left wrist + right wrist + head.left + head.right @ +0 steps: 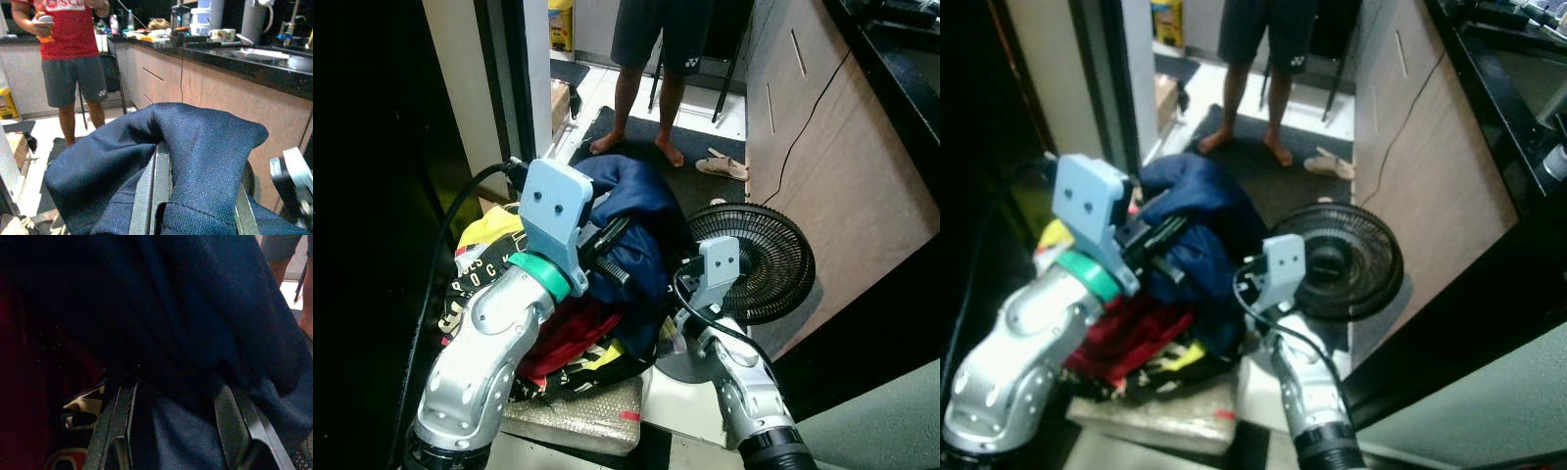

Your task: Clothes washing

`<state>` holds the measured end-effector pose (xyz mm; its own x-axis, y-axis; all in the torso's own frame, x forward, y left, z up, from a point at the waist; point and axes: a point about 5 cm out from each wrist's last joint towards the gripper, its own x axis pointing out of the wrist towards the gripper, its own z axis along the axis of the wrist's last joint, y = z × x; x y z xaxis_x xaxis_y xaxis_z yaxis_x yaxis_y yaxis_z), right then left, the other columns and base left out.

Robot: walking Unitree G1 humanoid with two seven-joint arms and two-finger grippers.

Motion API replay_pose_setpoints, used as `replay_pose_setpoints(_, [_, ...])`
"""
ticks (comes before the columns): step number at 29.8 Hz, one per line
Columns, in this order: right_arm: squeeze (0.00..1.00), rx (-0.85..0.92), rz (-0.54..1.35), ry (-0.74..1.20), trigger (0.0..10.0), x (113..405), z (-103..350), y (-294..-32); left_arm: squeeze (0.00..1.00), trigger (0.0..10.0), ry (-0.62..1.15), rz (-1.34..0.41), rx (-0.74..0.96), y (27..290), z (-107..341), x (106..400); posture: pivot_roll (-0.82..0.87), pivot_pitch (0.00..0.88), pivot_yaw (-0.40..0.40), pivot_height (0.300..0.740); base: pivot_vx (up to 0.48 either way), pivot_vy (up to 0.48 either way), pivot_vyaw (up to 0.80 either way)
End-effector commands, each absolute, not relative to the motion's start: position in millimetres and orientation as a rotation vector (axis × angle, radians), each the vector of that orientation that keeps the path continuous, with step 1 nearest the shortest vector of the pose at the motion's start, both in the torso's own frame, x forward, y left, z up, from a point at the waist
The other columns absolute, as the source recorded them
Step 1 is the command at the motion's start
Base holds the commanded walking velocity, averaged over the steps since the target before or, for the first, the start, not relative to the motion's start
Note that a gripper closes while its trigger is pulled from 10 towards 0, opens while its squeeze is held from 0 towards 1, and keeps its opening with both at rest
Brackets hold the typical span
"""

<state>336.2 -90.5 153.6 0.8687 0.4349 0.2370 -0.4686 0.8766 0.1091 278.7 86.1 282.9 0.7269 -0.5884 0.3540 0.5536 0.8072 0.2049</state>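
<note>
Left pincer [607, 250] sits at the top of the clothes pile, its black fingers [154, 196] spread w/ a thick fold of the navy garment [631, 211] pushed up between them; fingers apart around the cloth, not pinched flat. Right pincer [176, 431] is pushed into the same navy cloth lower on the pile's right side, fingers wide apart w/ fabric bulging between them, so also released rather than clenched.

Counter [234, 54] w/ dark top & pale cabinet fronts [832, 166] runs along the far right of both pincers. Clothes pile [558, 333] lies directly under & around the pincers: navy garment on top, red cloth [563, 333] beneath the left pincer, yellow-black printed pieces [484, 255] to its left & below. Pile rests on a greyish slab [582, 416] under the left arm.

Person [71, 49] stands beyond the pincers on a dark mat [705, 157], barefoot, red shirt, dark shorts, holding sth small at chest. Black fan [754, 259] sits just right of the right pincer, close to its wrist block. Slippers [722, 166] lie on the mat past the fan, near the person's feet.
</note>
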Motion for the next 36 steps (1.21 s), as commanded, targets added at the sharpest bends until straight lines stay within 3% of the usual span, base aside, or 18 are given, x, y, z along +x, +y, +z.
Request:
replay_pose_setpoints(1, [0.00, 0.172, 0.463, -0.230, 10.0, 336.3, 157.8, -91.5, 0.00, 10.0, -0.564, -0.608, 0.096, 94.6, 314.8, 270.9, 0.09, 0.125, -0.032, 0.740, 0.000, 0.000, 0.00])
replay_pose_setpoints(13, [0.00, 0.217, 0.383, -0.468, 10.0, 334.0, 222.9, -109.0, 0.00, 10.0, -0.595, -0.405, 0.275, 144.1, 335.1, 267.8, 0.10, 0.099, -0.010, 0.740, 0.000, 0.000, 0.00])
replay_pose_setpoints(19, [0.00, 0.208, 0.382, -0.533, 10.0, 329.2, 240.0, -116.2, 0.00, 10.0, -0.559, -0.307, 0.183, 165.6, 331.4, 263.5, 0.10, 0.086, -0.010, 0.740, 0.000, 0.000, 0.00])
replay_pose_setpoints(20, [0.00, 0.194, 0.380, -0.559, 10.0, 327.1, 245.9, -118.1, 0.00, 10.0, -0.548, -0.265, 0.097, 173.2, 329.9, 261.8, 0.11, 0.074, -0.020, 0.740, 0.000, 0.000, 0.00])
replay_pose_setpoints(25, [0.00, 0.186, 0.380, -0.583, 10.0, 325.9, 251.7, -117.7, 0.00, 10.0, -0.532, -0.257, 0.076, 172.5, 324.9, 260.6, 0.11, 0.062, -0.029, 0.740, 0.000, 0.000, 0.00])
replay_pose_setpoints(28, [0.00, 0.161, 0.378, -0.681, 10.0, 324.0, 278.3, -111.4, 0.00, 10.0, -0.521, -0.330, 0.089, 145.1, 312.9, 261.2, 0.11, 0.040, -0.044, 0.740, 0.000, 0.000, 0.00])
replay_pose_setpoints(31, [0.00, 0.160, 0.377, -0.707, 10.0, 322.8, 287.4, -110.4, 0.00, 10.0, -0.532, -0.358, 0.098, 135.0, 312.7, 261.5, 0.11, 0.036, -0.046, 0.740, 0.000, 0.000, 0.00])
replay_pose_setpoints(36, [0.00, 0.205, 0.330, -0.720, 10.0, 324.3, 296.9, -119.5, 0.00, 10.0, -0.590, -0.364, 0.092, 131.4, 328.6, 267.2, 0.10, 0.027, -0.043, 0.740, 0.000, 0.000, -0.80])
